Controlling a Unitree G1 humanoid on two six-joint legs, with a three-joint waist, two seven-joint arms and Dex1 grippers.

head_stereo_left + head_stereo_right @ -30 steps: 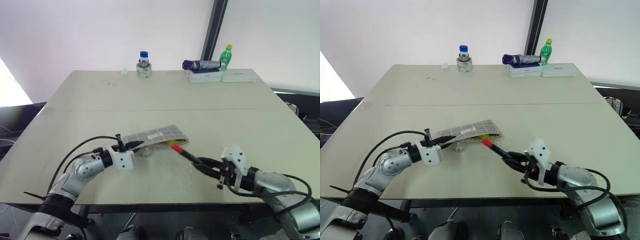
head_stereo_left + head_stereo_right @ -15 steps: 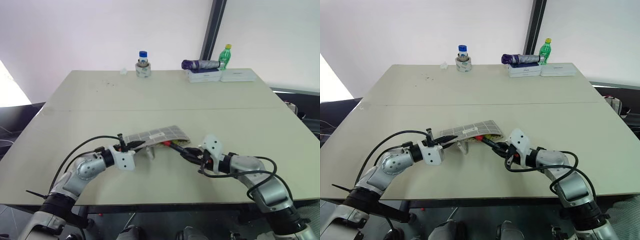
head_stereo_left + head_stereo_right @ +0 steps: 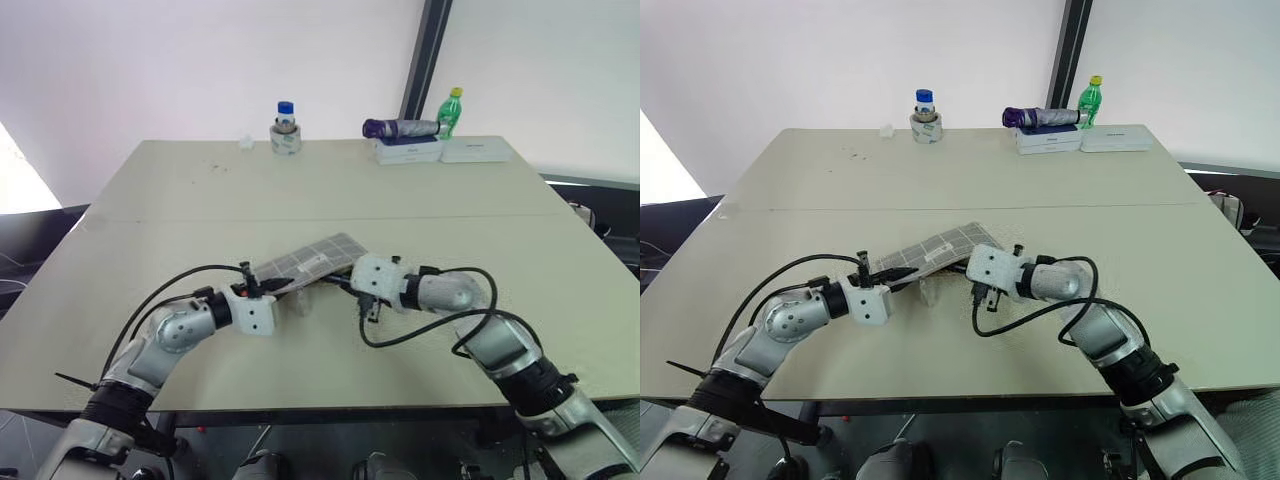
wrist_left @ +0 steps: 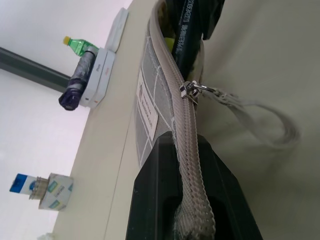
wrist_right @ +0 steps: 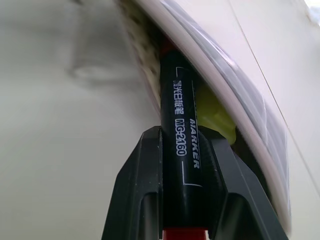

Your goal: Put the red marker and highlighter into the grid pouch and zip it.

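The grid pouch (image 3: 312,258) lies mid-table with its right end lifted. My left gripper (image 3: 262,290) is shut on the pouch's zipper edge (image 4: 186,150), holding its mouth open. My right gripper (image 3: 348,283) is shut on the red marker (image 5: 179,125), gripping its black middle band. The marker's front end is pushed into the open mouth of the pouch, and its dark barrel (image 4: 189,30) shows there in the left wrist view. The yellow highlighter (image 5: 216,119) lies inside the pouch beside the marker. The zipper pull (image 4: 192,90) sits partway along the edge with a grey loop strap hanging from it.
At the table's far edge stand a blue-capped bottle on a tape roll (image 3: 286,128), a purple folded umbrella (image 3: 400,128) on white boxes (image 3: 440,152), and a green bottle (image 3: 454,110). Wide bare tabletop (image 3: 480,240) surrounds the pouch.
My right arm swung forward and left and rolled, carrying the red marker from beside the pouch into its mouth. The pouch's right end tilted up. The left gripper held its place.
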